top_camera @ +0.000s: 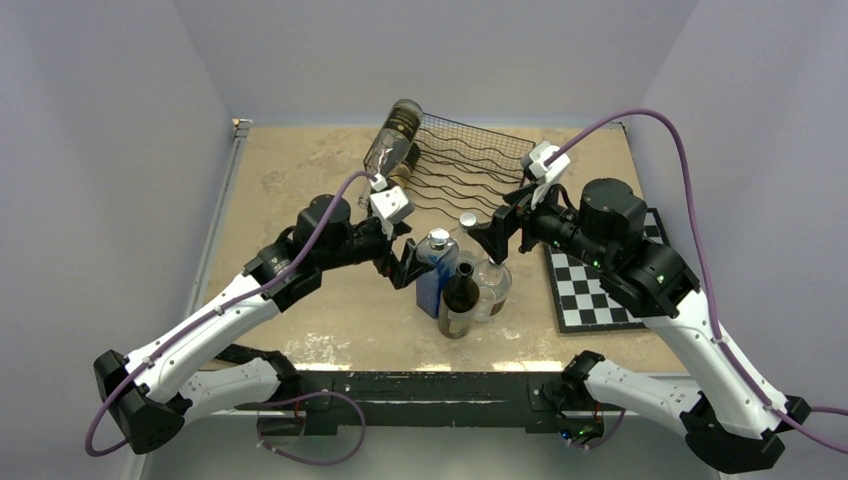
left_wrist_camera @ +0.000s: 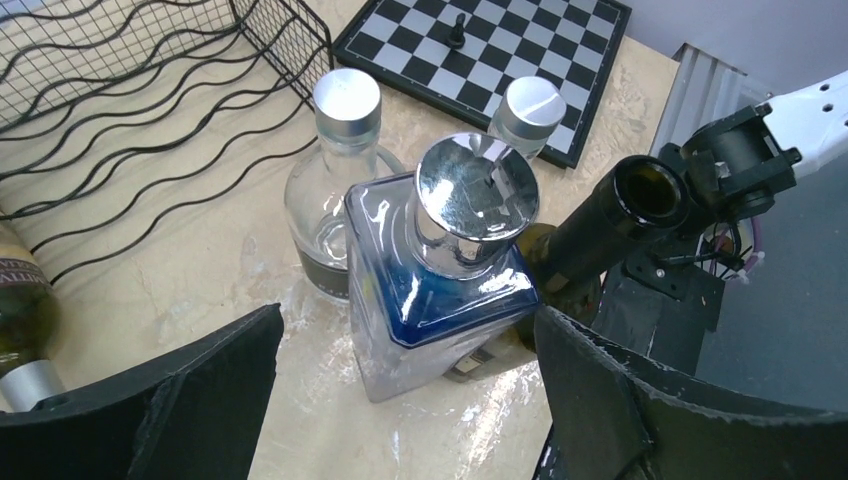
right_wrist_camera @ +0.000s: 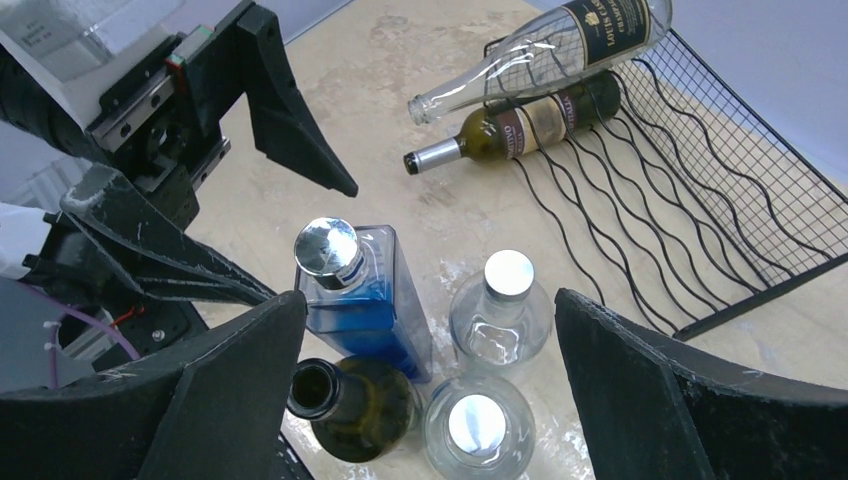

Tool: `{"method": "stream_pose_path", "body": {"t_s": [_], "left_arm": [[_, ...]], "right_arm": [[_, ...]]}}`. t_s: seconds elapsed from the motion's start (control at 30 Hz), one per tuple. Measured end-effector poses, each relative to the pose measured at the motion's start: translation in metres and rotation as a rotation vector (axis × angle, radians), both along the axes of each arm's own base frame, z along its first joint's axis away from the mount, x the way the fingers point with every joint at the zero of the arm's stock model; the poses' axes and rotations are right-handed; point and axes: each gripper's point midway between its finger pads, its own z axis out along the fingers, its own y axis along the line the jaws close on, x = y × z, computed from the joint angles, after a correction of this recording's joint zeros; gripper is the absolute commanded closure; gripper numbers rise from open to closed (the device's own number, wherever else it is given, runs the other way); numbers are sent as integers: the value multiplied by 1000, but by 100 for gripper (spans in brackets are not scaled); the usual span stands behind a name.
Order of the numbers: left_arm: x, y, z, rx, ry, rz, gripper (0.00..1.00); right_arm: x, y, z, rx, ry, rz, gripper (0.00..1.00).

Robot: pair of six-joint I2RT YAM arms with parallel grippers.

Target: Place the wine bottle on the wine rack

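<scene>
A dark green wine bottle (top_camera: 459,300) with an open neck stands upright in a tight cluster in the middle of the table, also seen in the left wrist view (left_wrist_camera: 620,215) and the right wrist view (right_wrist_camera: 350,405). The black wire wine rack (top_camera: 480,160) lies behind the cluster. On the rack's left end rest a labelled green bottle (right_wrist_camera: 520,125) and a clear bottle (right_wrist_camera: 540,50). My left gripper (top_camera: 400,262) is open, its jaws just short of the blue square bottle (left_wrist_camera: 430,290). My right gripper (top_camera: 497,228) hangs open above the cluster (right_wrist_camera: 430,300), holding nothing.
The blue bottle (top_camera: 436,270) and two clear capped bottles (right_wrist_camera: 505,310) (right_wrist_camera: 475,425) press against the wine bottle. A chessboard (top_camera: 595,290) with one dark piece (left_wrist_camera: 458,30) lies to the right. Walls enclose the table on three sides.
</scene>
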Motion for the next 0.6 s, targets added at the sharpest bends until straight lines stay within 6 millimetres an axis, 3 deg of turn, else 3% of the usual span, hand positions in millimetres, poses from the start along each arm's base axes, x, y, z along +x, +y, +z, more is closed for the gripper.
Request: {"method": "stream_pose_path", "body": {"t_s": [0.6], "left_arm": [[2, -24, -22, -111, 23, 138, 11]], "right_arm": [[8, -11, -2, -13, -9, -78, 1]]}}
